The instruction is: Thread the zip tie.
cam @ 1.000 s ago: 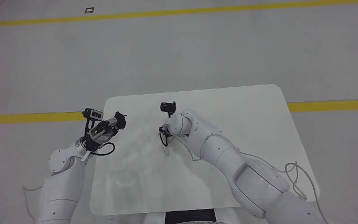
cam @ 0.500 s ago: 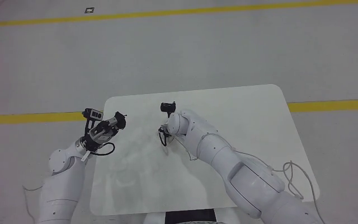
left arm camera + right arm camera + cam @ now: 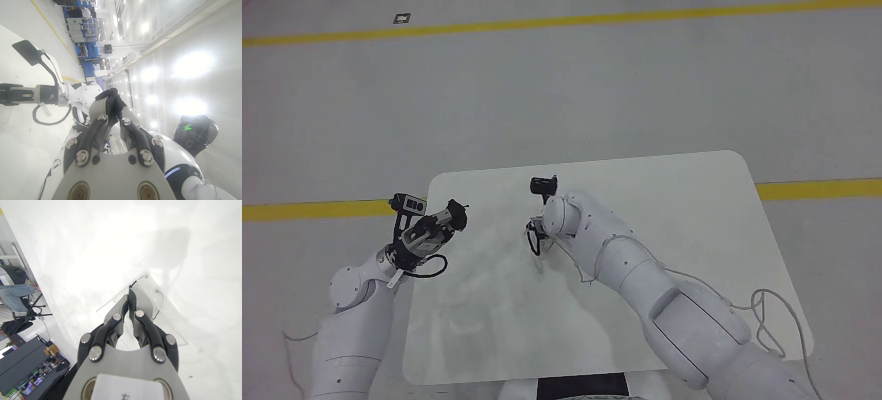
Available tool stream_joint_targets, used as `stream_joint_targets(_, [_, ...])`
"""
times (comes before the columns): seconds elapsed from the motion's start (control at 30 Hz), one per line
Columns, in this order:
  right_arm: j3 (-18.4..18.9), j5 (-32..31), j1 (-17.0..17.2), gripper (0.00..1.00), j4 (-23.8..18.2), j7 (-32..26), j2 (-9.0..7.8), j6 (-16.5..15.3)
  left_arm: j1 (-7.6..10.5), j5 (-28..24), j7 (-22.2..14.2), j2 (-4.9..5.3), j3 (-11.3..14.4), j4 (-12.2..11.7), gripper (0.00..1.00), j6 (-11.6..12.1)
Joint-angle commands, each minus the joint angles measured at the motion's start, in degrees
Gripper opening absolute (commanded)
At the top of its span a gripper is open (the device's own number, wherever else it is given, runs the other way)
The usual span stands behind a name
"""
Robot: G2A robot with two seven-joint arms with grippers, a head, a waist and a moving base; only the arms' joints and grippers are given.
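While the left claw (image 3: 113, 102) sits closed, the right claw (image 3: 129, 298) pinches a zip tie (image 3: 133, 284) — above a clear plate (image 3: 170, 323).

You had bright, even light from overhead. In the left wrist view the ceiling lamps (image 3: 191, 62) flared into white glare that spread around them. The white table (image 3: 75, 247) bloomed pale in the right wrist view; both wrist views bowed lines at their edges.
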State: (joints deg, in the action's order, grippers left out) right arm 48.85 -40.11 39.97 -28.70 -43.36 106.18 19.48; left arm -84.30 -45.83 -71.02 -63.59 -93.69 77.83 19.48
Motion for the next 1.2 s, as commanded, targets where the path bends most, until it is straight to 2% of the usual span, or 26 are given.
stream_joint_targets(0.0, [1.21, -0.94, 0.49, 0.00, -0.97, -0.21, -0.24, 0.00, 0.00, 0.00, 0.00, 0.00, 0.00, 0.00, 0.00, 0.00])
stream_joint_targets(0.13, [4.23, -2.96, 2.47, 0.00, -5.09, -1.51, -1.10, 0.00, 0.00, 0.00, 0.00, 0.00, 0.00, 0.00, 0.00, 0.00])
stream_joint_targets(0.23, [7.25, -4.89, 5.16, 0.00, -10.44, -3.50, -2.23, 0.00, 0.00, 0.00, 0.00, 0.00, 0.00, 0.00, 0.00, 0.00])
stream_joint_targets(0.33, [10.69, -7.44, 9.26, 0.00, -18.03, -6.52, -3.63, 0.00, 0.00, 0.00, 0.00, 0.00, 0.00, 0.00, 0.00, 0.00])
stream_joint_targets(0.47, [15.30, -11.46, 16.69, 0.00, -31.29, -11.85, -5.44, 0.00, 0.00, 0.00, 0.00, 0.00, 0.00, 0.00, 0.00, 0.00])
stream_joint_targets(0.6, [17.98, -12.32, 22.92, 0.00, -42.93, -15.97, -6.56, -0.10, 0.00, 0.00, 0.00, 0.00, 0.00, 0.00, 0.00, 0.00])
stream_joint_targets(0.63, [18.23, -11.68, 23.73, 0.00, -44.60, -16.31, -6.69, -0.59, 0.00, 0.00, 0.00, 0.00, 0.00, 0.00, 0.00, 0.00])
stream_joint_targets(0.93, [18.23, -11.68, 23.73, 0.00, -44.60, -16.31, -6.69, -0.59, 0.00, 0.00, 0.00, 0.00, 0.00, 0.00, 0.00, 0.00])
stream_joint_targets(0.97, [18.46, -10.66, 24.28, 0.00, -45.17, -14.58, -6.68, -1.13, 0.00, 0.00, 0.00, 0.00, 0.00, 0.00, 0.00, 0.00])
stream_joint_targets(1.17, [20.49, -1.51, 28.64, 0.00, -54.12, -8.08, -6.98, -5.59, 0.00, 0.00, 0.00, 0.00, 0.00, 0.00, 0.00, 0.00])
